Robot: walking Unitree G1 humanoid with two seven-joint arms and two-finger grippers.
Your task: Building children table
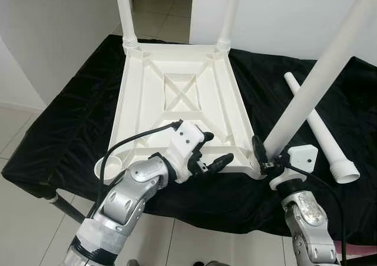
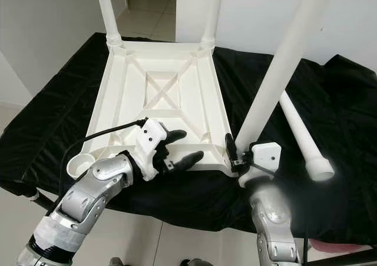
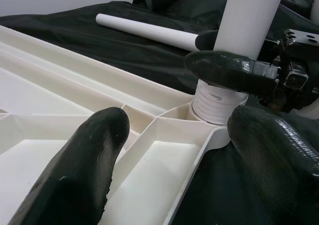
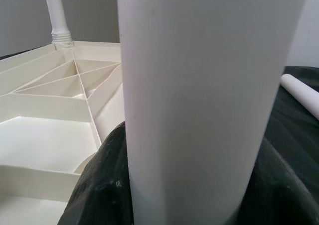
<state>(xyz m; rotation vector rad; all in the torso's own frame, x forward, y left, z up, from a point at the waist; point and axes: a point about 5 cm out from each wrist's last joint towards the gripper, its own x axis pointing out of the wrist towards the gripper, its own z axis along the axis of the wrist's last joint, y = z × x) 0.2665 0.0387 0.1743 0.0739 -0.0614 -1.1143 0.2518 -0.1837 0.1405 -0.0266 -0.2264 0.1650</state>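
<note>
A white plastic table top [image 1: 126,101] lies upside down on a black cloth. Two white legs [image 1: 125,13] [image 1: 231,13] stand in its far corners. My right gripper [image 1: 268,160] is shut on a third leg [image 1: 321,72], which leans to the right. That leg's threaded end [image 3: 217,103] sits at the near right corner socket. My left gripper [image 1: 213,151] is open, with its fingers [image 3: 84,175] spread over the top's near rim, just left of that corner. A fourth leg [image 1: 318,125] lies loose on the cloth at the right. The near left socket [image 1: 109,167] holds nothing.
The black cloth [image 1: 70,125] drapes over the work table, whose front edge is close to me. Tiled floor [image 1: 23,219] lies at the left, white walls stand behind, and a doorway [image 1: 159,13] opens at the back.
</note>
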